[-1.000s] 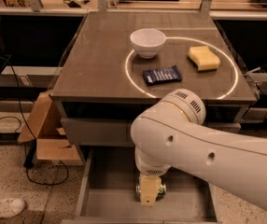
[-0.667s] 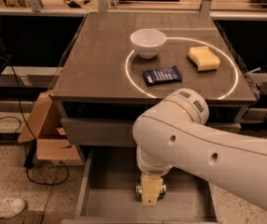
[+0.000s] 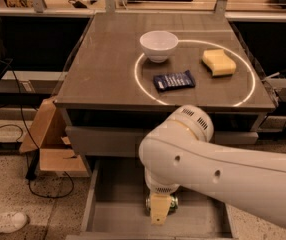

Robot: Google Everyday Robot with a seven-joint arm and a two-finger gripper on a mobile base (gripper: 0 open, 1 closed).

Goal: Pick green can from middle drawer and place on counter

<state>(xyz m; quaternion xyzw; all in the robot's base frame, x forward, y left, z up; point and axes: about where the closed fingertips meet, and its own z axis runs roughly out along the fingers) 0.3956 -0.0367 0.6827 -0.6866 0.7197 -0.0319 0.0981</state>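
One risk: your gripper (image 3: 158, 214) hangs over the green can (image 3: 173, 202) in the middle drawer (image 3: 115, 215), and you cannot tell its hold; lifting now may leave the can rolling.

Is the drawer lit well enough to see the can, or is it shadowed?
Camera view: the middle drawer is dimmer than the counter, shaded under it and the arm; the green can shows only green glints behind the gripper, down in the drawer.

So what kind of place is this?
Likely a test lab, not a home: white ring marked on the counter, cardboard box and cable on the floor. The gripper is down in the middle drawer at the green can.
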